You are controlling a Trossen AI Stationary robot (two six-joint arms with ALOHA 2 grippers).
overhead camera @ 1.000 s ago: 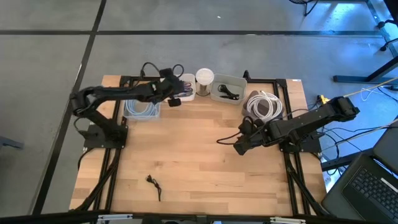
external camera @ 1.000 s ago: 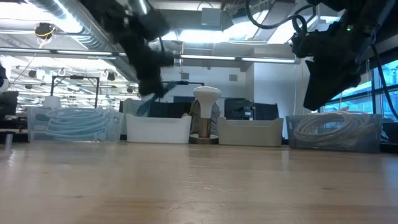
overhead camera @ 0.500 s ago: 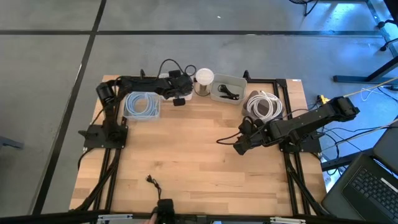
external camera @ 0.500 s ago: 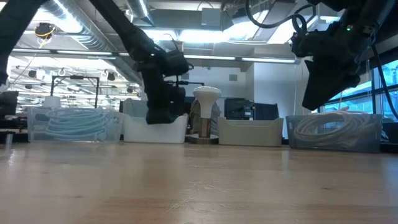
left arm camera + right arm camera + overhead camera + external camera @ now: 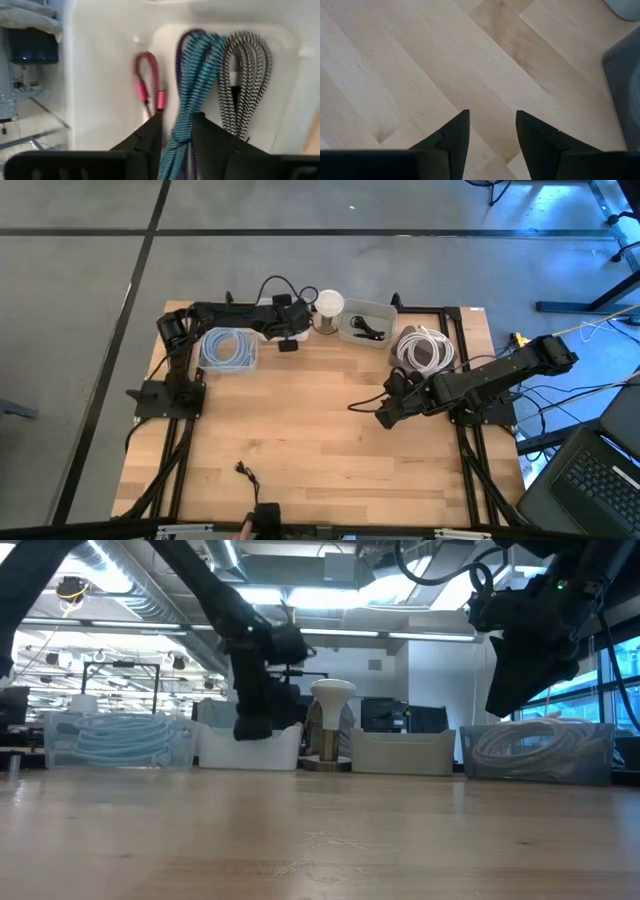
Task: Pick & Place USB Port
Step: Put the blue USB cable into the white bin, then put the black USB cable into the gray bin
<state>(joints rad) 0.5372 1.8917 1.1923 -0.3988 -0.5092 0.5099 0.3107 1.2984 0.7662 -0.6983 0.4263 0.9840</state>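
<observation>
A white bin at the table's far edge holds a pink cable, a blue and purple braided cable and a black and white braided cable. My left gripper slants down into this bin, and the blue cable runs up between its two parted fingers. My right gripper hangs open above bare wood at the table's right, with nothing between its fingers. A small black cable lies on the wood near the front left. My left gripper has the blue cable's strands between its two fingers. It comes from above, slanting toward the far edge. Whether the fingers touch the strands I cannot tell. The cable's looped far end lies on the bin's floor.
Along the far edge stand a clear bin of light blue cable, a white round-topped post, a grey bin with a black item and a bin of white cable. A dark object shows at the near edge. The middle is bare wood.
My left gripper has gone down and toward the far edge, into the white bin, and is still moving. The dark object has come in at the near edge.
</observation>
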